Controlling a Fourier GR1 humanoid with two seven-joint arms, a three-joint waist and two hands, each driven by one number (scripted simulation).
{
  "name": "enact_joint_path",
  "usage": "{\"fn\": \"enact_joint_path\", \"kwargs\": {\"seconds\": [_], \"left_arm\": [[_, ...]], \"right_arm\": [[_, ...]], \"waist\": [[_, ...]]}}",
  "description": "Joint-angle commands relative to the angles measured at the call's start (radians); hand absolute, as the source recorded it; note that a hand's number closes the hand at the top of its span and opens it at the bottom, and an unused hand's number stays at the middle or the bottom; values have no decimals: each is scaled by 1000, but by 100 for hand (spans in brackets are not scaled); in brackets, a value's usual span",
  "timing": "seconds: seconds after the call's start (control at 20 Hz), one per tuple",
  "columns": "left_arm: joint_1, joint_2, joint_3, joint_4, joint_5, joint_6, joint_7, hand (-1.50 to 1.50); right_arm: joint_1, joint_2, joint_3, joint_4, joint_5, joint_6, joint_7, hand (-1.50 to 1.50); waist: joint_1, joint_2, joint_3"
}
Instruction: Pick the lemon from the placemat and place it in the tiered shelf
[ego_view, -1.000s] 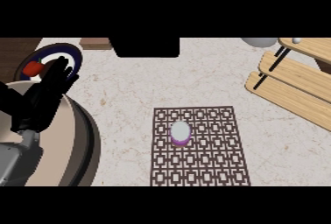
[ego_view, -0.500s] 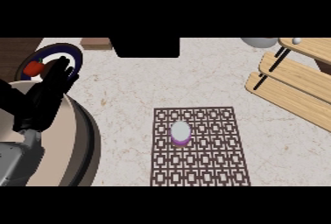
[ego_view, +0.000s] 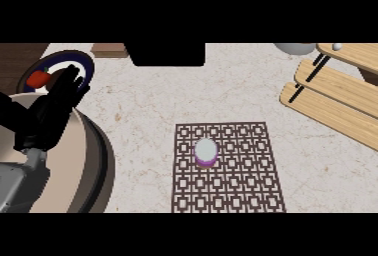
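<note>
L hand (ego_view: 63, 97) rests open, fingers spread, upper left; pale lemon (ego_view: 206, 150) on placemat (ego_view: 229, 195) lower ctr; tiered shelf (ego_view: 336, 92) upper right.

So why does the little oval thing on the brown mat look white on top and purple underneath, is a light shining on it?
Head view: the pale oval object on the brown patterned placemat looks washed-out whitish on top, with a purple band along its lower edge; it could be glare from overhead, but no lamp shows. The wooden tiered shelf looks evenly lit. The black left hand shows little surface detail.
</note>
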Motion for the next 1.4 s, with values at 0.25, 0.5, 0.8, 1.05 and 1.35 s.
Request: {"fn": "enact_joint_path", "kwargs": {"seconds": [0.25, 0.5, 0.8, 1.05, 1.35], "left_arm": [[162, -56, -59, 139, -4, 14, 45, 0], [154, -55, -57, 126, 11, 13, 63, 0], [169, -65, -45, 118, 9, 44, 54, 0], [220, -48, -43, 95, 14, 34, 63, 0], [229, -22, -12, 99, 25, 19, 61, 0]], "right_arm": [[-60, 62, -166, 19, -115, -139, -31, -150], [-86, 2, -219, 15, -65, -228, -8, -150], [-24, -83, -324, 35, -43, -271, 8, -150], [13, -165, -443, 53, -95, -238, 25, -150], [103, -204, -562, 68, -210, -114, -34, -150]], "waist": [[-14, 25, -32], [-21, 24, -34], [-53, 20, -32], [-68, 10, -32], [-92, 7, -30]]}}
